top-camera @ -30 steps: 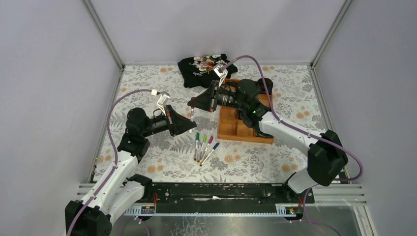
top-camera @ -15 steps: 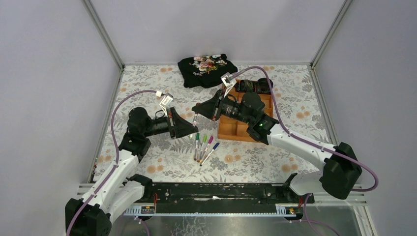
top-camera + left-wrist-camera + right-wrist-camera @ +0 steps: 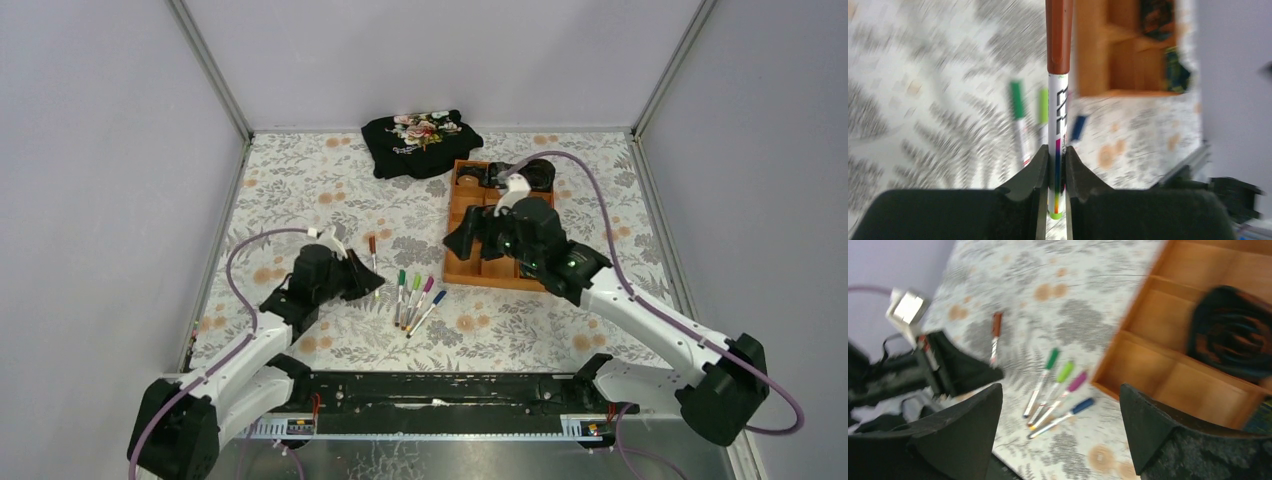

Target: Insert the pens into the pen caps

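Your left gripper [image 3: 1054, 155] is closed low on a pen [image 3: 1058, 107], red cap [image 3: 1058, 40] already on. It looks light, stiff and smooth; I would hold it mid-barrel. Four capped pens [image 3: 414, 298] lie beside the tray [image 3: 480, 282]. Its far cells [image 3: 462, 195] hold dark objects [image 3: 535, 172], and the near left cells [image 3: 1188, 385] in view look empty. Your right gripper [image 3: 1060, 390] is wide open, holding nothing.

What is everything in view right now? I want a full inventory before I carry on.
capped pens: four, white with dark green, light green, magenta and blue caps, lying side by side at centre
fifth pen: one, white with dark red cap, held left of the others
tray: one, orange wood, right of the capped pens
dark items: at least two, black, tray's far and near right cells; unidentifiable
cloth: one, black with floral print, far edge
table cover: one, grey floral
left claw: black, shut on the fifth pen
right claw: black, open, empty, over the tray's left edge
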Available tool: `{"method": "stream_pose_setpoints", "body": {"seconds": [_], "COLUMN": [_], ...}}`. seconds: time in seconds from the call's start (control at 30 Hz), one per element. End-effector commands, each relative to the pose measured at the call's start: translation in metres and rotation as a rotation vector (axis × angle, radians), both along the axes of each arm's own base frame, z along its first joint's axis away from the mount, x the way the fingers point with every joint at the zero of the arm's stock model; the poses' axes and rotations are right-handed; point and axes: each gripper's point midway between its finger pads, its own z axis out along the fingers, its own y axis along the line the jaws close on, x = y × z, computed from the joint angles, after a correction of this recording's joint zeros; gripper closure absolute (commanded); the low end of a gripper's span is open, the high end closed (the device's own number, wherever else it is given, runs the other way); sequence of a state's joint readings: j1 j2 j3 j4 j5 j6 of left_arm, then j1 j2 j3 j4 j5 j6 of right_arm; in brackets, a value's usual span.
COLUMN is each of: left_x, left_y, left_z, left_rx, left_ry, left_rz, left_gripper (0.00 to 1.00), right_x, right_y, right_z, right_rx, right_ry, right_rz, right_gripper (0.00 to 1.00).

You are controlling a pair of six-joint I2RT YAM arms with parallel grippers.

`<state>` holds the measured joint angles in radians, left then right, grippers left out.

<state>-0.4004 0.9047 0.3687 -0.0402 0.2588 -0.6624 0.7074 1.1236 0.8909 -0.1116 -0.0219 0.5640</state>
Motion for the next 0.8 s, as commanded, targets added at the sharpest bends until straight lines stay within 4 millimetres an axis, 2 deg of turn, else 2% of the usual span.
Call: {"method": "stream_pose_setpoints", "body": {"seconds": [0.0,0.13,0.3,0.43,0.5,0.57,0.67,0.77], "left_x": [-0.01,-0.013,-0.009,0.008,0.024,0.041,0.083,0.121], "left_y": [0.015,0.007,-0.001,-0.003,-0.002,0.002,0.032,0.087], "left_z": [-0.043,-0.058,-0.062,-0.039,-0.019,-0.004,0.023,0.043], "left_rx": [0.135,0.157,0.153,0.137,0.141,0.165,0.179,0.146], "left_ry": [0.116,0.15,0.144,0.037,-0.041,-0.103,-0.176,-0.236], "left_rz": [0.09,0.046,0.016,0.035,0.06,0.081,0.196,0.395], "left_gripper": [1.0,0.92,0.65,0.35,0.14,0.04,0.02,0.02], "right_x": [0.016,0.021,0.026,0.031,0.036,0.042,0.055,0.063], "right_y": [-0.066,-0.099,-0.129,-0.15,-0.165,-0.183,-0.21,-0.244], "right_z": [-0.015,-0.036,-0.058,-0.066,-0.067,-0.066,-0.064,-0.067], "right_rx": [-0.131,-0.17,-0.189,-0.202,-0.219,-0.224,-0.211,-0.204], "right_ry": [-0.01,0.035,0.082,0.081,0.075,0.064,0.036,0.015], "right_rz": [-0.223,-0.318,-0.4,-0.447,-0.482,-0.527,-0.606,-0.717], "right_gripper": [0.06,0.04,0.04,0.03,0.02,0.01,0.0,0.0]}}
